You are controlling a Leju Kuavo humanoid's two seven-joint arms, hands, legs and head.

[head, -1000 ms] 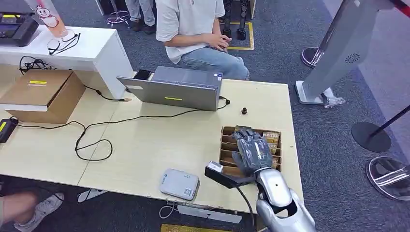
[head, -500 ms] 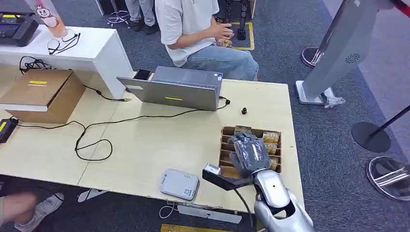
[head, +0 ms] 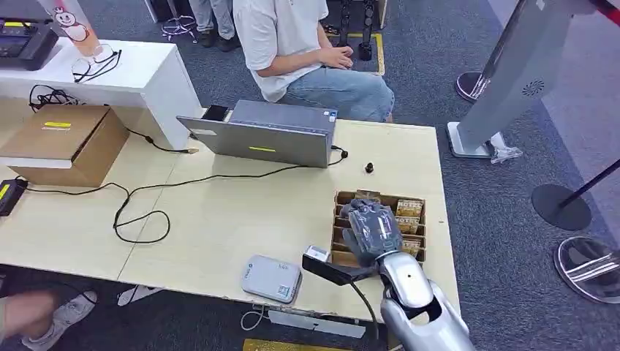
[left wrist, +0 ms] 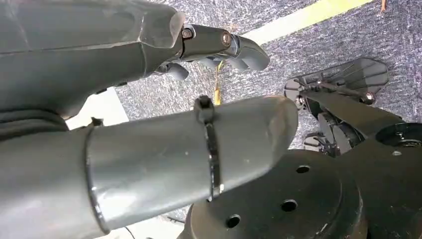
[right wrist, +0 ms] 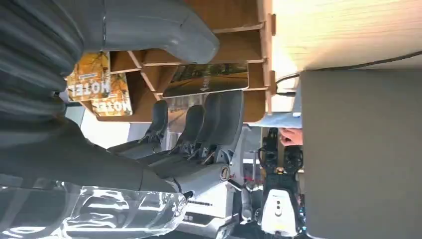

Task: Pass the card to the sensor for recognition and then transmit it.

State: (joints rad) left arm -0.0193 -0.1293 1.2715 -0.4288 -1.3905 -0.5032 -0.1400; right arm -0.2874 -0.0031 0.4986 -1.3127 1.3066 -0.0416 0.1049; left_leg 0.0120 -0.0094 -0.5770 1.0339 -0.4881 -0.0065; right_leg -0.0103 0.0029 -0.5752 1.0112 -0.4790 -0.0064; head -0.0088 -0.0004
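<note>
My right hand [head: 371,228] is down over the wooden card box [head: 417,201] at the table's right side. In the right wrist view a dark card with a landscape print [right wrist: 206,79] lies between the thumb [right wrist: 164,30] and the fingertips [right wrist: 224,107], both up against it. More cards printed "HOTEL" [right wrist: 94,82] stand in other slots, also seen in the head view as tan cards [head: 409,208]. The grey sensor pad [head: 272,278] lies flat near the table's front edge, left of the hand. My left hand [left wrist: 164,89] hangs by the floor, fingers apart, holding nothing.
A grey laptop [head: 267,135] stands at the table's far edge, with a seated person [head: 292,44] behind it. Black cables [head: 139,212] loop across the left half. A cardboard box [head: 66,139] sits far left. A small black knob [head: 369,168] lies beyond the card box.
My right hand has shifted a little to the left. The seated person has moved their hands.
</note>
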